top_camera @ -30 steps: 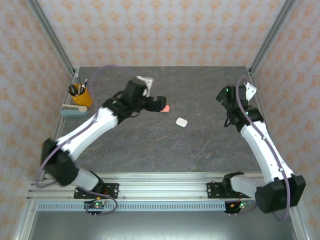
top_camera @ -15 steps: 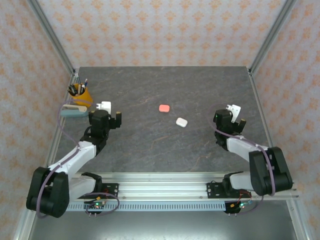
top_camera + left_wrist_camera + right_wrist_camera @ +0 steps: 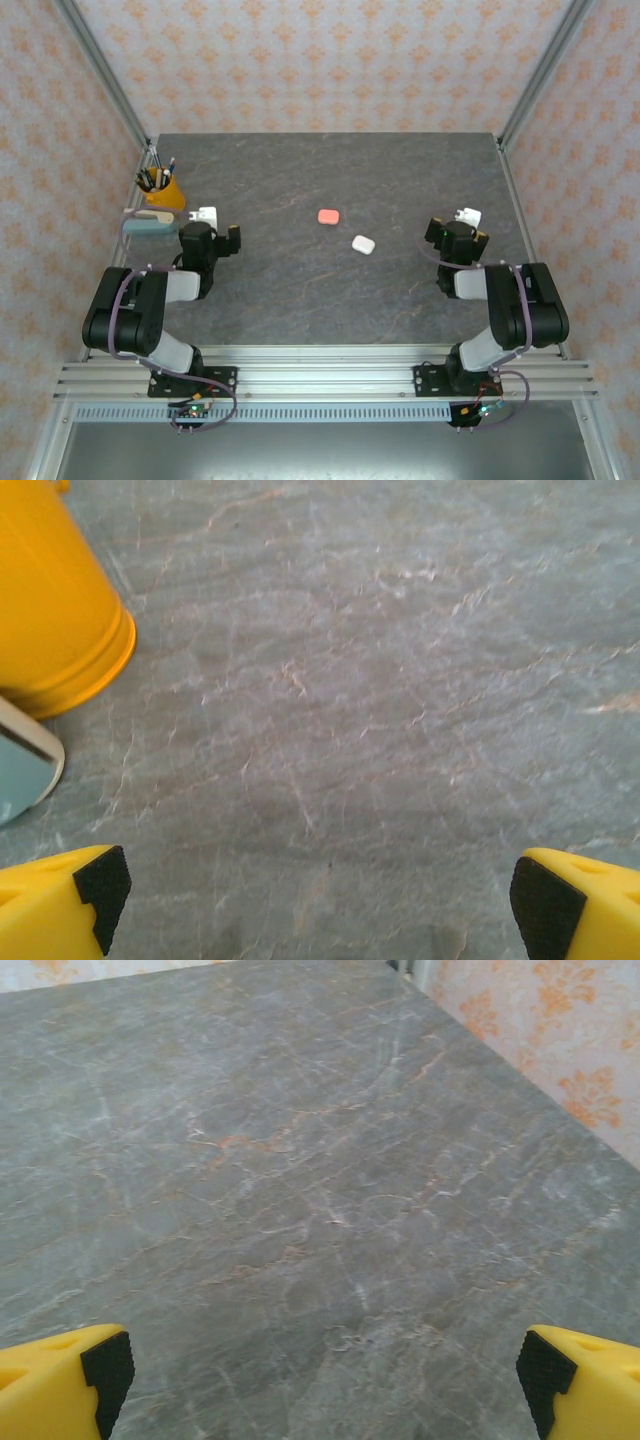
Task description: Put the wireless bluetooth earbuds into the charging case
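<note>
Well, pink case (image 3: 328, 215): smooth coral pebble, mid-table, a little toward the far edge; long axis roughly along that edge
White case (image 3: 363, 244): glossy rounded pebble, near the pink one on its near-right side, not touching; long axis slanted, far-left to near-right
Earbuds: too small to make out from above
Left gripper (image 3: 320, 890): low by the left edge, yellow fingers (image 3: 50, 905) with black pads spread wide, holding nothing
Right gripper (image 3: 320, 1365): low by the right edge, likewise spread wide, holding nothing
Around: yellow cup (image 3: 55, 600) of pens (image 3: 155, 178) and teal block (image 3: 148, 222) near the far-left corner, just beside the left gripper, well apart from both cases
Table (image 3: 300, 300): flat grey slab, pale veins, stone look
</note>
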